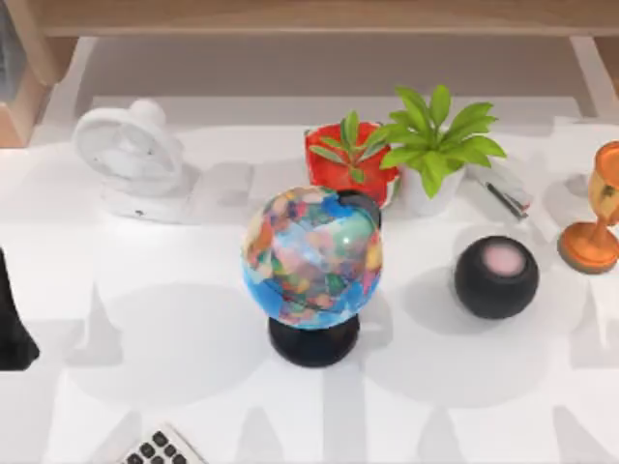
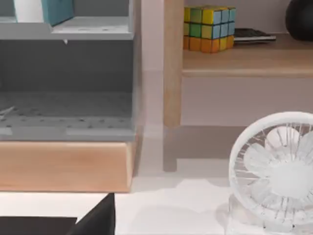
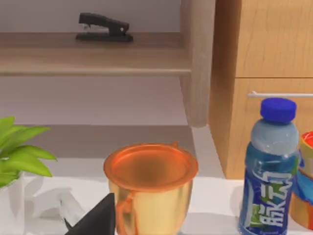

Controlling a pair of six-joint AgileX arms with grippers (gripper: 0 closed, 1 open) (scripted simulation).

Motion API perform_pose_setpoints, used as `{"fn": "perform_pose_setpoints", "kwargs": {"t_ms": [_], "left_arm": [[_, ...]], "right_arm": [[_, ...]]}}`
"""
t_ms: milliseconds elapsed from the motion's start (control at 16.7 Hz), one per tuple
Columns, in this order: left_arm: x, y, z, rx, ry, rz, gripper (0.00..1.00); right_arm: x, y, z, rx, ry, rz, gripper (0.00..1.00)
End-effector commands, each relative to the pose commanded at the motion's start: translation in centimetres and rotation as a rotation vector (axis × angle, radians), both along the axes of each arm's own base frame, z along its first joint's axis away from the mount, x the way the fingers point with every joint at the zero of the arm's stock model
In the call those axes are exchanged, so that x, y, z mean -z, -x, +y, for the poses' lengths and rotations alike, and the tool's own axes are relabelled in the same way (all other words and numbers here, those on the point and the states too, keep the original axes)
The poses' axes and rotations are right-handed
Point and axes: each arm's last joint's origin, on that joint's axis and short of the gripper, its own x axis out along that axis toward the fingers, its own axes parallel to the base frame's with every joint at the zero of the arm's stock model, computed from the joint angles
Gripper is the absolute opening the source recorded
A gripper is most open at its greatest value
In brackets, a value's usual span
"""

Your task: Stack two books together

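The books are out of view. A dark part of my left arm [image 1: 12, 324] sits at the table's left edge. In the left wrist view, a black piece of the left gripper [image 2: 95, 221] shows low in the picture, facing a wooden shelf unit and the white fan [image 2: 274, 171]. The right wrist view has a black piece of the right gripper [image 3: 95, 220] just in front of an orange-gold cup [image 3: 149, 191]. Neither gripper holds anything that I can see.
A globe [image 1: 311, 256] on a black base stands mid-table. Behind it are a red pot [image 1: 338, 164] and a green plant [image 1: 435, 145]. A white fan [image 1: 131, 155] sits back left, a black round speaker [image 1: 496, 276] and the orange cup [image 1: 595, 213] right. A blue bottle [image 3: 269, 171] stands beside the cup.
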Motion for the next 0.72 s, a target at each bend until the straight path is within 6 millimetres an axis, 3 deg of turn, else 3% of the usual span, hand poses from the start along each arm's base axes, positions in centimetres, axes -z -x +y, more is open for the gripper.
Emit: {"fn": "perform_pose_setpoints", "kwargs": {"t_ms": [180,300,540,720], "left_arm": [[-0.3,0.0,0.0,0.000,0.000,-0.004,1.00],[-1.8,-0.1,0.1,0.002,0.001,-0.020,1.00],[-6.8,-1.4,0.6,0.006,0.002,-0.047,1.00],[-11.3,-4.5,1.5,0.009,0.003,-0.048,1.00]], "right_arm": [[0.0,0.0,0.0,0.000,0.000,0.000,1.00],[0.0,0.0,0.0,0.000,0.000,0.000,1.00],[0.0,0.0,0.0,0.000,0.000,0.000,1.00],[0.0,0.0,0.0,0.000,0.000,0.000,1.00]]}}
